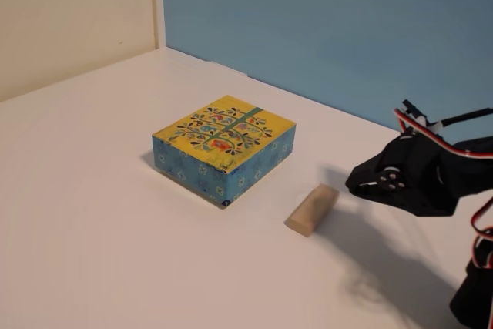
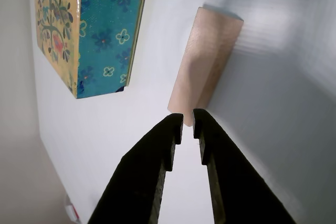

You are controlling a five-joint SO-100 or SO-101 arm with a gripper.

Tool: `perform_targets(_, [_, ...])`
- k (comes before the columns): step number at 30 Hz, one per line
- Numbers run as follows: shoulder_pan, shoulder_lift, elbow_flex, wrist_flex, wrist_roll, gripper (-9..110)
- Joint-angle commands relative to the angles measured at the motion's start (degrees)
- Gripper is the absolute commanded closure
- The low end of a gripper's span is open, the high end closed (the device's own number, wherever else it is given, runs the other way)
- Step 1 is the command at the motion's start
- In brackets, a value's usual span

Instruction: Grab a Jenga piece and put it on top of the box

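In my wrist view, the claw (image 2: pixel 188 120) sits low centre, its fingers nearly together around nothing. I see the wooden block (image 2: pixel 206 59) lying on the table (image 2: pixel 105 145) just above the tips, the box (image 2: pixel 89 30) upper left.

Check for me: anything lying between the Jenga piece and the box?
Nothing: bare white table separates the Jenga piece from the box, in both views.

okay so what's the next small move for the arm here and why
Probably open the tool and ease it forward over the Jenga piece. In the wrist view its tips are nearly closed, just short of the block's near end, gripping nothing. The block lies flat on the table, apart from the box.
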Motion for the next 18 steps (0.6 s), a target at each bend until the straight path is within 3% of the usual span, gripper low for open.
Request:
perform_targets(1, [0.88,0.44,-0.35,-0.79,3.87,101])
perform_targets(18, [1.14,0.44,-0.35,-0.79,4.92,101])
